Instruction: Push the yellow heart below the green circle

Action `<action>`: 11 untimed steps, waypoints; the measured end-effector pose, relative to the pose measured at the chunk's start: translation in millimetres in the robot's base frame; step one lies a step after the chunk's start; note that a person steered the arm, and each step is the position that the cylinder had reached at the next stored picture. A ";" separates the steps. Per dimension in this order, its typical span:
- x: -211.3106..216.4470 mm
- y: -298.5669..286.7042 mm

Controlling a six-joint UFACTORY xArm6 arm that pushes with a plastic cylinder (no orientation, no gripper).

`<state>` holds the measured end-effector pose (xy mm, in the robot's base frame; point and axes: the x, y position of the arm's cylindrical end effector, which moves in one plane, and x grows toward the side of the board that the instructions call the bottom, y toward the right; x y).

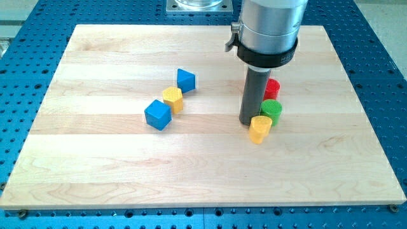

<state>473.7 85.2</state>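
The yellow heart lies on the wooden board right of centre. The green circle sits just above and slightly right of it, touching or nearly touching. My tip rests on the board at the yellow heart's upper left edge and left of the green circle. The rod and the arm's grey body rise above it and hide part of the blocks behind.
A red block stands above the green circle, partly hidden by the rod. On the view's left are a blue cube, a yellow hexagon and a second blue block in a diagonal row. The wooden board lies on a blue perforated table.
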 end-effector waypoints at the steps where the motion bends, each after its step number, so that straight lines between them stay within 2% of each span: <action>1: 14.5 -15.5; 2: 29.5 -20.5; 5: 38.6 -20.1; 6: 61.6 -34.8; 9: 49.9 -7.6; 10: 49.9 18.7; 11: 50.7 -7.0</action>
